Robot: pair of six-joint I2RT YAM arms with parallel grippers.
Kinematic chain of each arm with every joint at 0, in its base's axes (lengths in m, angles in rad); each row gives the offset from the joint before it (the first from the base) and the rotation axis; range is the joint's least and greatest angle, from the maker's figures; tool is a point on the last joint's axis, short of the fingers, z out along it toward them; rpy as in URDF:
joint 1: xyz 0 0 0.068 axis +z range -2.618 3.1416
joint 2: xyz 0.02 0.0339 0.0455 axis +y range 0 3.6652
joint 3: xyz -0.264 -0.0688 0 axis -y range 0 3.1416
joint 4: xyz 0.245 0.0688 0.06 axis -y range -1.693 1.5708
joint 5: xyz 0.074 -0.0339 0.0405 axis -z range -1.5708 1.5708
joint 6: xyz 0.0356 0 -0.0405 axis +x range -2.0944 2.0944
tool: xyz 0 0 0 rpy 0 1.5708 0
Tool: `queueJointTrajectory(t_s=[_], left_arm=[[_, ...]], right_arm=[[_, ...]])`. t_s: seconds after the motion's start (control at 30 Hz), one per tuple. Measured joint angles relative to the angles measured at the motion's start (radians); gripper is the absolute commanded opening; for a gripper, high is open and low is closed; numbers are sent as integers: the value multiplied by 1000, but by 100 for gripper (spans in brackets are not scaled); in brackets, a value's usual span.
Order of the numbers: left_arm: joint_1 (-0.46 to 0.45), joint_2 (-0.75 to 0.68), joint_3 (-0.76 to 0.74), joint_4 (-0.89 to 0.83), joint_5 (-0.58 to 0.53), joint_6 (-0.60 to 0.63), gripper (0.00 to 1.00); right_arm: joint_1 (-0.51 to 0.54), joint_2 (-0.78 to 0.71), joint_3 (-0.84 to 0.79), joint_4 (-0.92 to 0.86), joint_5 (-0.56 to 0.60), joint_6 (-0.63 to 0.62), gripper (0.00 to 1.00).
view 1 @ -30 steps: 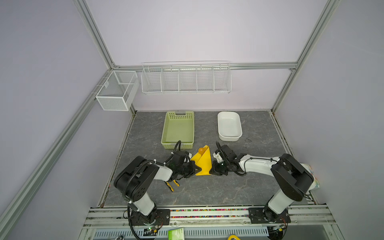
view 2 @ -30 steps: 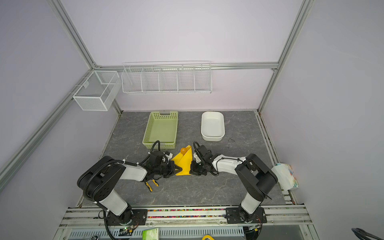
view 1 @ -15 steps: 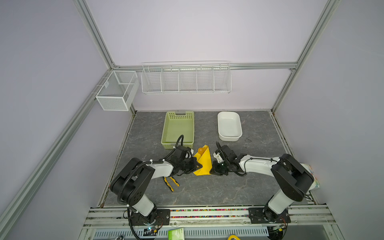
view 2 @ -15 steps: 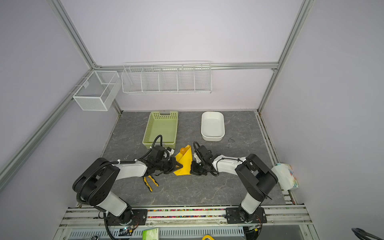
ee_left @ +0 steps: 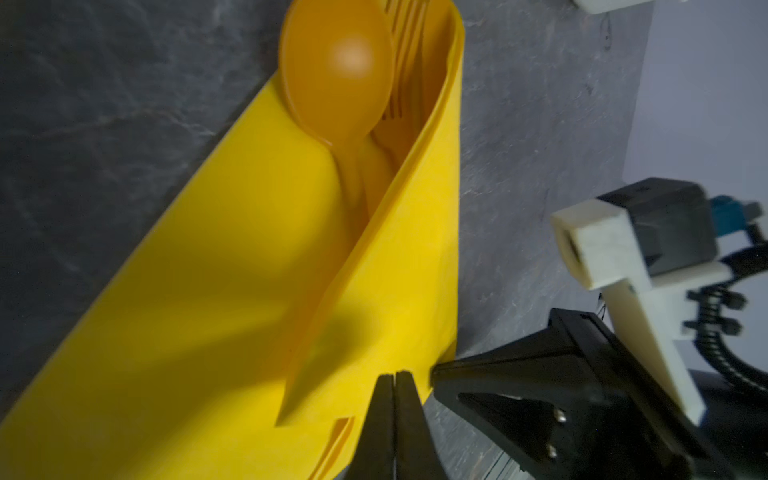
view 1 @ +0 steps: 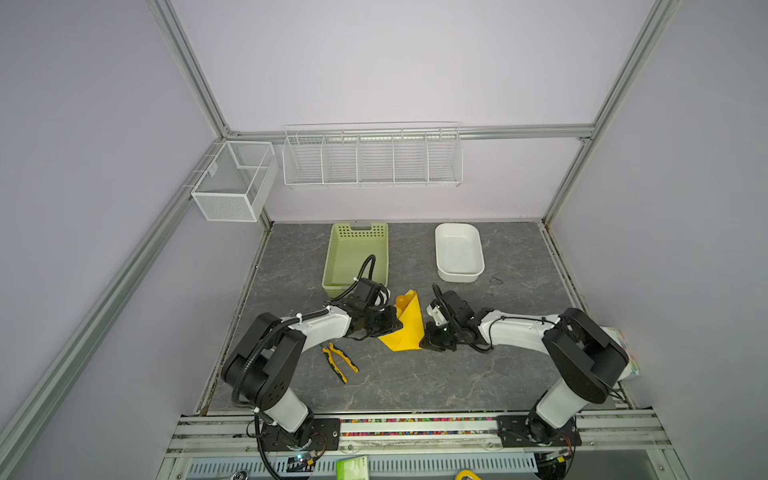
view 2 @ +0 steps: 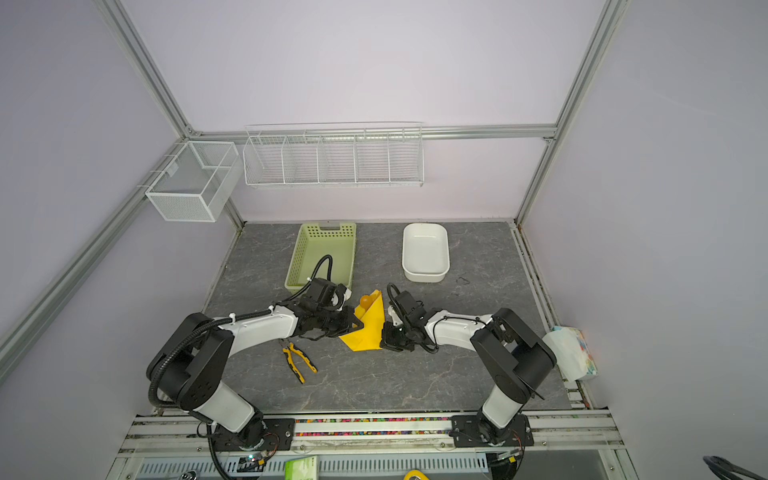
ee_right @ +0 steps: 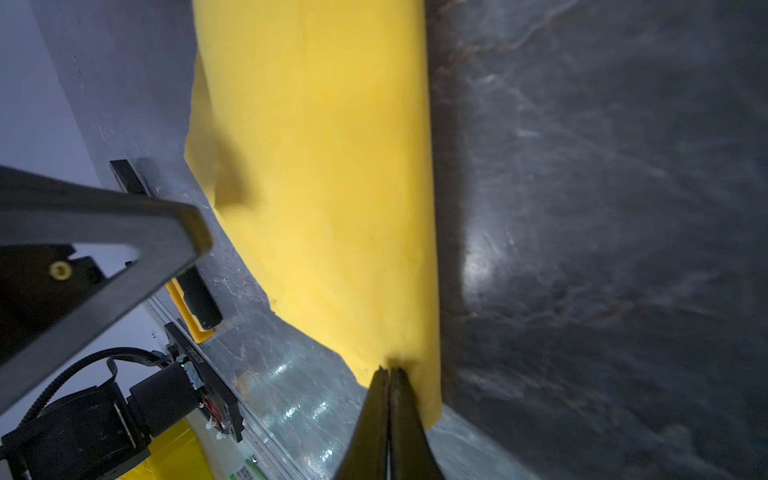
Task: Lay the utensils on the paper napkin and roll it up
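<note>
Paper napkin folded over the utensils, mid-scene.
My right gripper pinches its near right corner; my left gripper is closed at its left edge, grip unconfirmed; utensil heads show at the far end.

You've got left arm, right arm: white shells, black joints. Ribbed black cable along left one. Black triangular fingers, small screws. White camera mount on wrist.

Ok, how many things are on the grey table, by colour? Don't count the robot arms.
Orange: 2, spoon and fork
Yellow: 1, napkin
Yellow and black: 1, pliers
Green: 1, basket
White: 1, tub
Total: 6
</note>
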Motion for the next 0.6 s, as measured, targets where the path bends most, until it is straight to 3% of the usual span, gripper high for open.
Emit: queueJointTrajectory(t_s=[0.6], left_arm=[[0, 74, 0, 3, 7, 58, 0]], right_arm=[[-3, -14, 41, -41, 23, 11, 8]])
